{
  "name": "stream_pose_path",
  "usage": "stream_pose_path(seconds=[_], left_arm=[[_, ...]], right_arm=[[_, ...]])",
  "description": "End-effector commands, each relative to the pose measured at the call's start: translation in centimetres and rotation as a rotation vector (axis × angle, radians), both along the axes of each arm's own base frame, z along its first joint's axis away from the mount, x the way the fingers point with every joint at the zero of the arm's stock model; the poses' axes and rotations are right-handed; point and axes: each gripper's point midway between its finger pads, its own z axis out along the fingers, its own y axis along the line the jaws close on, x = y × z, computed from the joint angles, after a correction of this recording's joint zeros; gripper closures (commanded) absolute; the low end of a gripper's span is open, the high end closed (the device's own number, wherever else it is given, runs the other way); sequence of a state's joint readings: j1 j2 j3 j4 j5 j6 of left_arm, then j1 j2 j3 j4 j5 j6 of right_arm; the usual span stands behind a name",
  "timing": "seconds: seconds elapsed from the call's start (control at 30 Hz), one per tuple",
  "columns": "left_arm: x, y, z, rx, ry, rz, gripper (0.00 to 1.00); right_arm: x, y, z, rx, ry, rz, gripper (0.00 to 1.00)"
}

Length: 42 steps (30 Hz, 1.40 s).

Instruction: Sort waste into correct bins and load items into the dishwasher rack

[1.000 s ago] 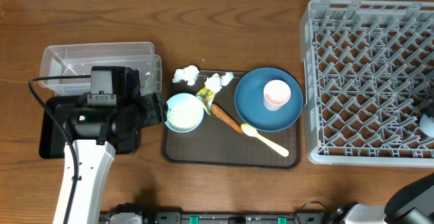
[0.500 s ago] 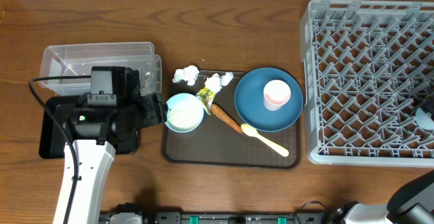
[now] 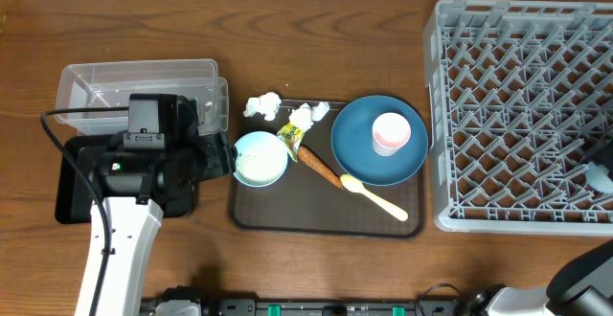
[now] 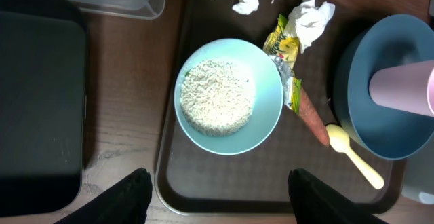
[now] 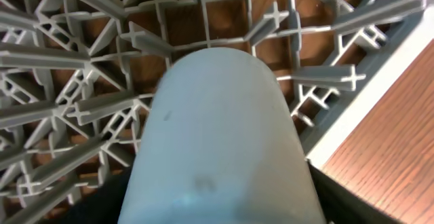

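Observation:
My left gripper point(image 4: 217, 198) is open and empty, hovering at the brown tray's left edge just short of the pale blue bowl of white rice point(image 4: 227, 95) point(image 3: 260, 158). Tissue wads point(image 3: 262, 105) point(image 4: 312, 13), the yellow-green wrapper point(image 4: 285, 54), the carrot piece point(image 4: 313, 112) and the pale yellow spoon point(image 4: 352, 153) lie on that tray. The pink cup point(image 3: 389, 132) stands on the dark blue plate point(image 3: 359, 153). My right gripper point(image 5: 217, 207) is opening around the small light blue cup point(image 5: 217, 136) point(image 3: 603, 175) over the grey rack point(image 3: 517, 115) near its right wall.
The clear tub point(image 3: 134, 81) stands at the back left. The black tray point(image 3: 69, 187) lies in front of it, partly under my left arm. The brown serving tray point(image 3: 287, 206) sits mid-table. Bare wood point(image 5: 393, 149) shows beside the rack's outer wall.
The light blue cup in my right gripper has shifted slightly at the rack's right edge. The left arm has not moved.

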<state>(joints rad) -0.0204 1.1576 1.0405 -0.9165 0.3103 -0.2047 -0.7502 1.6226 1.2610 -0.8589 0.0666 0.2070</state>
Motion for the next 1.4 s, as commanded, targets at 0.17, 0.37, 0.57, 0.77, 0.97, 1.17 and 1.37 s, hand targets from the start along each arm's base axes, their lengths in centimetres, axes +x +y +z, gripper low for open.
stream_pose_path(seconds=[0.17,0.37,0.57,0.77,0.97,1.17,1.37], left_arm=[[0.1,0.3,0.2,0.016,-0.010,-0.006,0.33],[0.1,0.3,0.2,0.015,-0.010,-0.006,0.32],[0.1,0.3,0.2,0.015,-0.011,-0.006,0.32],[1.1,-1.1,0.9,0.012,-0.071,-0.055,0.32],[2.7,-6.0,1.7,-0.004,-0.171,-0.207,0.32],[4.5,-12.2,0.2,-0.020,-0.155,-0.361,0.32],[7.1,-19.1,-1.2,-0.044,-0.202,-0.493,0.32]], right_arm=[[1.7,1.0,-0.1,0.064,-0.094,0.028,0.02],[4.4,3.7,1.1,0.162,-0.229,0.136,0.05],[8.1,9.8,4.0,0.246,-0.374,0.396,0.06],[9.5,17.8,4.8,0.280,-0.348,0.706,0.04],[8.5,23.7,3.6,0.312,-0.228,0.876,0.01],[7.0,23.6,2.9,0.232,-0.097,0.814,0.01],[6.2,23.9,3.9,0.225,-0.103,0.821,0.01]])
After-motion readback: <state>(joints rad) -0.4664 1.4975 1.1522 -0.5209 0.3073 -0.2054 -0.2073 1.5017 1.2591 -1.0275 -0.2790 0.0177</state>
